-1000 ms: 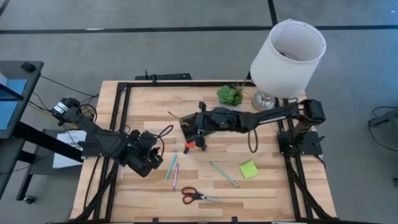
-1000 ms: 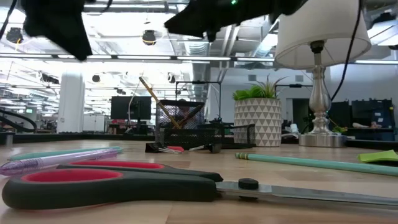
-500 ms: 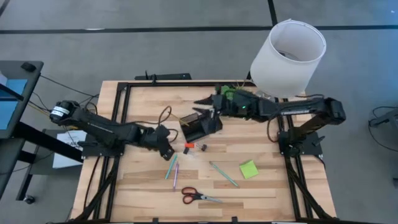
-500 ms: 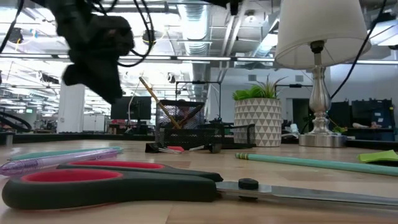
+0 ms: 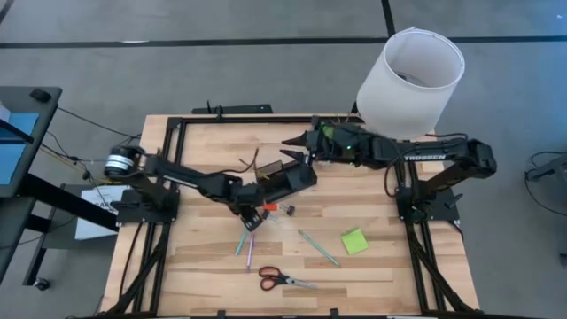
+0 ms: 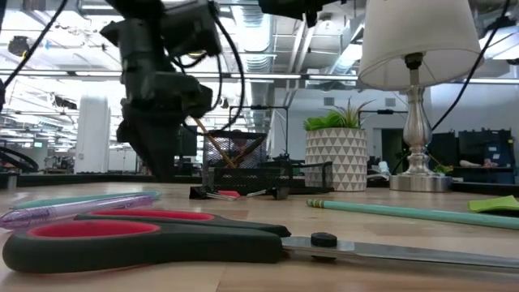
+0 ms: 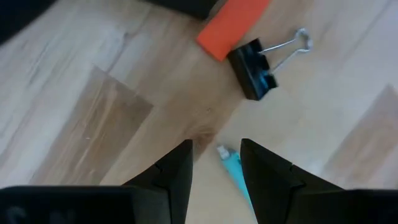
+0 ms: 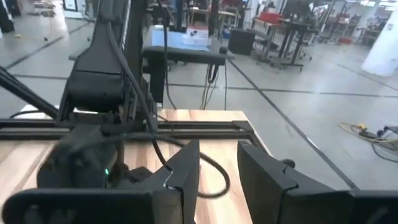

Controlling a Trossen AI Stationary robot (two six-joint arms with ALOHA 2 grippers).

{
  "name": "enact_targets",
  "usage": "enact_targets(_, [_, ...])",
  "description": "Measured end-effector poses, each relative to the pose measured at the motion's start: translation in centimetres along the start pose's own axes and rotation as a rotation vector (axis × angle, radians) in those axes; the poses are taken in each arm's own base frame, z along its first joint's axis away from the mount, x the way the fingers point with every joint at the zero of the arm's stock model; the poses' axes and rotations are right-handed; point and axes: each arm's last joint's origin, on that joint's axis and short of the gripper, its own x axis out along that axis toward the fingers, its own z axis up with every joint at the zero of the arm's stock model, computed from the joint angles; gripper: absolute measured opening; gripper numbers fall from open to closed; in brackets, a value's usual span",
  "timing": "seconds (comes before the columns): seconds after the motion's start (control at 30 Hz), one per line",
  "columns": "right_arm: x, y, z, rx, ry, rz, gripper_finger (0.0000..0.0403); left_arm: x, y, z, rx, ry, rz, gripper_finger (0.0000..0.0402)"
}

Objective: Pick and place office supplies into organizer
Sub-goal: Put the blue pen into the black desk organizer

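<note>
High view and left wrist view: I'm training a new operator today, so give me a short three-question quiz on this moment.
1. True or false: the scissors lie inside the organizer.
2. Which gripper hovers over the teal pen's tip? A left B right
3. Fill in: beside the orange item lies a black binder ____.

Key: 1 false; 2 A; 3 clip.
</note>
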Motion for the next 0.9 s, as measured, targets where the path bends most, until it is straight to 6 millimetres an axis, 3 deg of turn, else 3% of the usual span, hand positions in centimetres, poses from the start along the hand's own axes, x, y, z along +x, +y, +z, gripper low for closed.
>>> enact_targets(0.2, [0.2,0.4,-0.2,-0.003,0.01,0.015,0.0102,1.4,-0.9,0.8,0.0,0.109,0.098,0.0128])
enact_targets(0.4, [0.2,0.4,-0.2,-0.003,0.011,0.014,0.0102,1.6,-1.7,1.5,-0.016,0.107,0.093,0.0128])
enact_targets(0.9, [0.2,0.4,-0.7,-0.01,0.061,0.023,0.0102,1.6,-2.3,0.7,-0.205,0.094,0.135,0.0128])
